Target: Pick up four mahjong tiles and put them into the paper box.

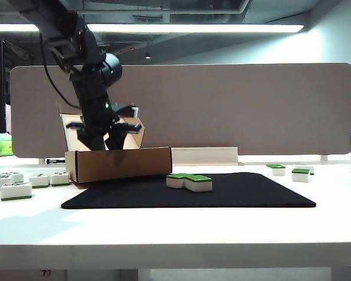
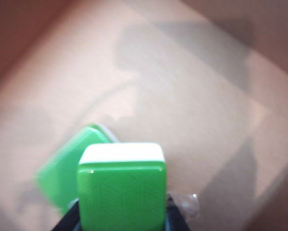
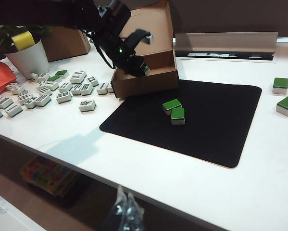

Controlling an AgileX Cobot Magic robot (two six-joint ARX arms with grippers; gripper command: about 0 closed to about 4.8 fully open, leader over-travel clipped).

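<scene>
My left gripper (image 2: pixel 120 225) is shut on a green-topped mahjong tile (image 2: pixel 120 185) and holds it just over the cream floor of the paper box (image 2: pixel 192 96). A second green tile (image 2: pixel 62 166) lies on that floor beside it. From the exterior view, the left gripper (image 1: pixel 108 139) dips into the brown paper box (image 1: pixel 119 165) behind its front wall. Two more green tiles (image 1: pixel 181 178) (image 1: pixel 198 183) touch each other on the black mat (image 1: pixel 251 190). My right gripper (image 3: pixel 127 211) hangs off the table's near edge, shut and holding nothing.
Two further green tiles (image 1: pixel 275 169) (image 1: pixel 300 174) sit on the white table right of the mat. Several white-faced tiles (image 3: pixel 62 91) are scattered left of the box. A white pot (image 3: pixel 26 57) and a second cardboard box (image 3: pixel 64 43) stand behind them.
</scene>
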